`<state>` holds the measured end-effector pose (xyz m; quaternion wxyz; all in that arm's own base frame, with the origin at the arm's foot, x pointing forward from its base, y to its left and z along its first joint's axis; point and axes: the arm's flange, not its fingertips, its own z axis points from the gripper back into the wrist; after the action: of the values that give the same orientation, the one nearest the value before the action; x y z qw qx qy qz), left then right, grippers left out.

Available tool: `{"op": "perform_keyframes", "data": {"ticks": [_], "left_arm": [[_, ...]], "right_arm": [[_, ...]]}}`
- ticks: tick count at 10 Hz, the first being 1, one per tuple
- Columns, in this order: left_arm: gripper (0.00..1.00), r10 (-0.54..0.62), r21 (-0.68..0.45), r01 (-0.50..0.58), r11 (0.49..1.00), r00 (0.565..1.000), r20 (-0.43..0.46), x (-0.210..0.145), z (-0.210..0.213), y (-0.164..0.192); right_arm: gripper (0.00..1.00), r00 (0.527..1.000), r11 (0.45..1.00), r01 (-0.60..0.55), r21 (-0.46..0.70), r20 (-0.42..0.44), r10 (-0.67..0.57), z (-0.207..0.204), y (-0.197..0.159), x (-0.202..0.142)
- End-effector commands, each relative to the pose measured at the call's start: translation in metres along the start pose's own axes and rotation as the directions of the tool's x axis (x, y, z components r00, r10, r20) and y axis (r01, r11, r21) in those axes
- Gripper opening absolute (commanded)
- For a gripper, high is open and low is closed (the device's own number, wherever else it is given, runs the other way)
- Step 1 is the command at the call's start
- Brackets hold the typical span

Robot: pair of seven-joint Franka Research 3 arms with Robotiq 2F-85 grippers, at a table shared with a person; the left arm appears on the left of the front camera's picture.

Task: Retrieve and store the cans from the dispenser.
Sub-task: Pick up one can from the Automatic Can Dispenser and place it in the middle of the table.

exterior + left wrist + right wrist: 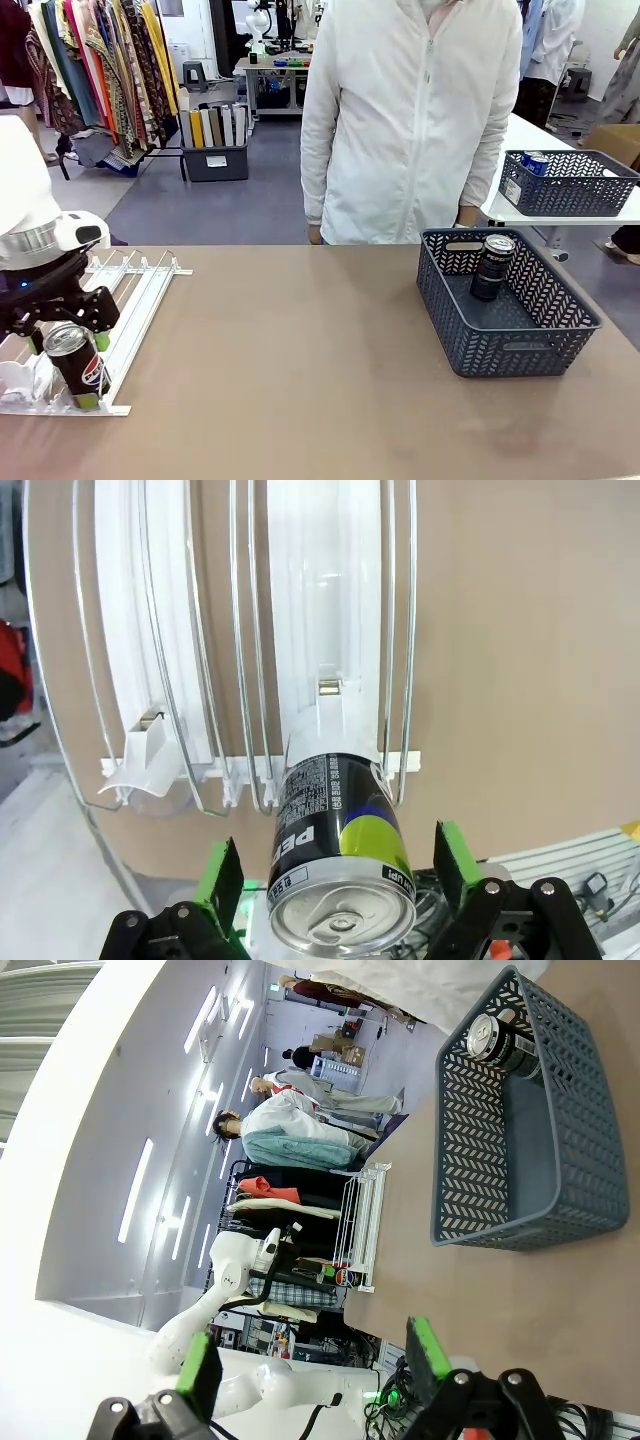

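The white wire dispenser (135, 290) lies at the table's left side. A dark can with a silver top (75, 365) stands upright at its near low end. My left gripper (88, 368) straddles this can. In the left wrist view the can (340, 880) sits between the green pads (222, 880), with a small gap on each side, so my left gripper (338, 870) is open. Both dispenser lanes (330, 610) beyond the can are bare. A black can (492, 267) stands inside the dark grey basket (540, 340). My right gripper (312, 1360) is open and holds nothing, well away from the basket (470, 1150).
A person in a white jacket (410, 120) stands at the far edge, behind the basket. A second dark basket (565, 185) with blue cans sits on a white side table at the back right. Bare brown tabletop (300, 360) lies between dispenser and basket.
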<state>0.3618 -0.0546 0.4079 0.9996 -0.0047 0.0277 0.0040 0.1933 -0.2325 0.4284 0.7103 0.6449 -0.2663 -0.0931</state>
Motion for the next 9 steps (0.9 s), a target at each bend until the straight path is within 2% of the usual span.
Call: {"op": "perform_keyframes", "data": {"ticks": [1,3,4,5,9], "left_arm": [[1.00,0.018,-0.020,-0.019,1.000,1.000,-0.003,0.0004,0.0030,0.0014],[1.00,0.019,-0.020,-0.019,1.000,1.000,-0.022,-0.0011,0.0039,0.0018],[0.58,0.017,0.019,-0.016,1.000,0.999,-0.029,-0.0014,0.0037,-0.0002],[0.00,0.009,0.012,-0.009,1.000,0.999,-0.032,-0.0025,0.0043,-0.0019],[0.00,-0.001,-0.015,0.000,1.000,1.000,-0.026,-0.0034,0.0059,-0.0021]], "right_arm": [[1.00,1.000,1.000,-0.025,0.017,0.016,0.025,-0.0027,0.0026,0.0026],[1.00,1.000,1.000,-0.025,0.017,0.016,0.025,-0.0027,0.0026,0.0026],[1.00,1.000,1.000,-0.025,0.017,0.016,0.025,-0.0027,0.0026,0.0026],[1.00,1.000,1.000,-0.025,0.017,0.016,0.025,-0.0027,0.0026,0.0026],[1.00,1.000,1.000,-0.025,0.017,0.016,0.025,-0.0027,0.0026,0.0026]]}}
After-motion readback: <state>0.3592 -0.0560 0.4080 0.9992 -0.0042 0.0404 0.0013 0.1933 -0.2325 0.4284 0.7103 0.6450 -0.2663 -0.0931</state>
